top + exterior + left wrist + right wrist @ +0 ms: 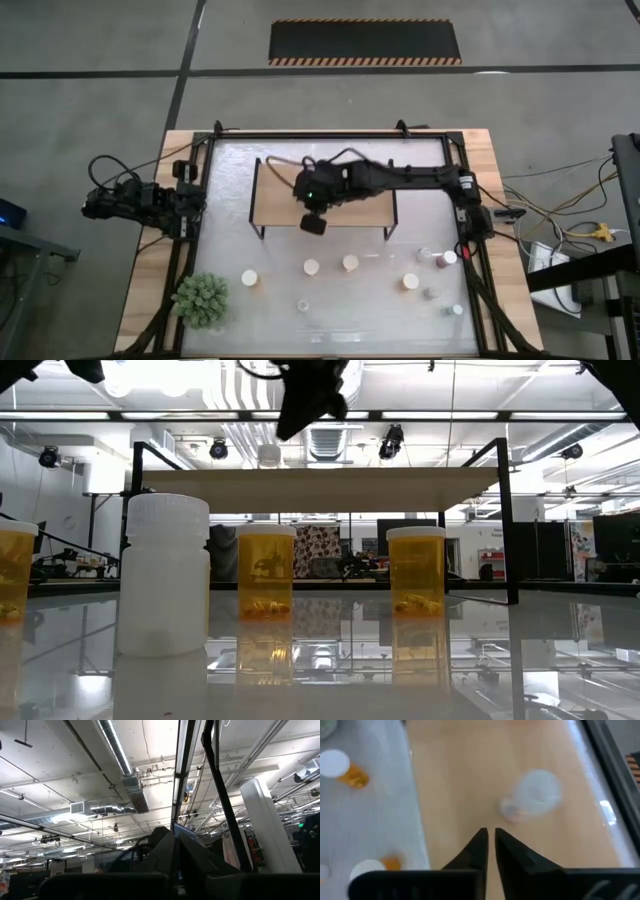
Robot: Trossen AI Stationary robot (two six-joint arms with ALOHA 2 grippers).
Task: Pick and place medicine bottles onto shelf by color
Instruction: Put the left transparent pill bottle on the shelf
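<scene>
Shelf (275, 195): I see it at the table's far middle, one pale bottle (536, 792) standing on it.
Right gripper (490, 837): above the shelf, fingers nearly closed, empty.
Left gripper: parked above the table's left edge; its fingers are closed.
Medicine bottles (350, 263): scattered near the front.
Labels: none readable.

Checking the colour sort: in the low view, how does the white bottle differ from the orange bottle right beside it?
The white bottle is opaque white; the orange bottle is see-through amber, pills showing at its bottom. The white bottle looks wider and taller, standing nearer the camera. Both stand upright on the table, in front of the shelf, not on it.
</scene>
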